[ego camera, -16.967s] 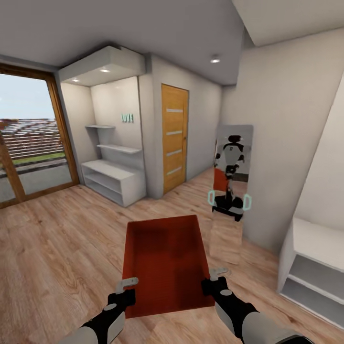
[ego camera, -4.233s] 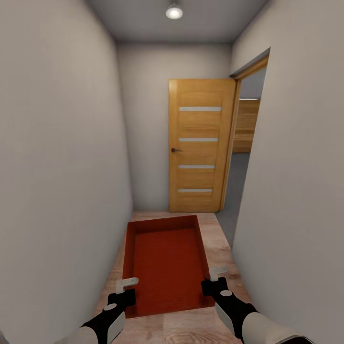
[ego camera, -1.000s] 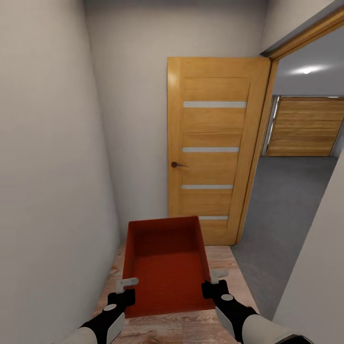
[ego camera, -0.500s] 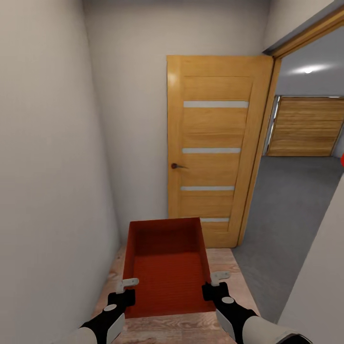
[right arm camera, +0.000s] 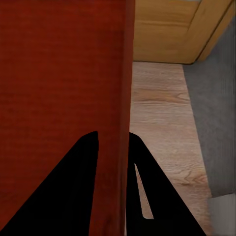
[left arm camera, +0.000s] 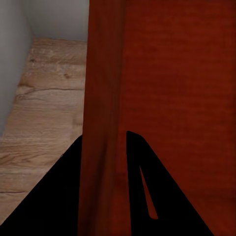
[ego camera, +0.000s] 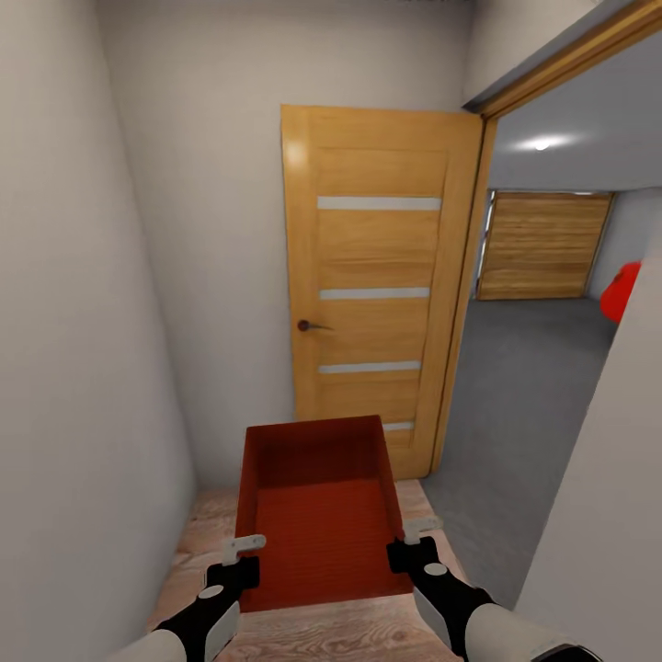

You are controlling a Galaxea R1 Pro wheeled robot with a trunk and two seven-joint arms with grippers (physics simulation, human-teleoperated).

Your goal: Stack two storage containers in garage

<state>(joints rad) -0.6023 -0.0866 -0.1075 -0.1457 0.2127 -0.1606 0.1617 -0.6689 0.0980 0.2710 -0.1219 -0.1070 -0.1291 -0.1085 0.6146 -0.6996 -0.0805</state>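
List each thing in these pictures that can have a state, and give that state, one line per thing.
storage container: held off the floor between both grippers, open-top, empty.
left gripper: shut on the container's left wall.
right gripper: shut on the container's right wall.
wooden door: swung open against the corridor's end wall.
garage door: closed.

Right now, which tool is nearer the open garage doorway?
Right. The right tool grips the storage container by its wall on the side facing the garage doorway. The left tool grips the opposite wall, beside the hallway wall.
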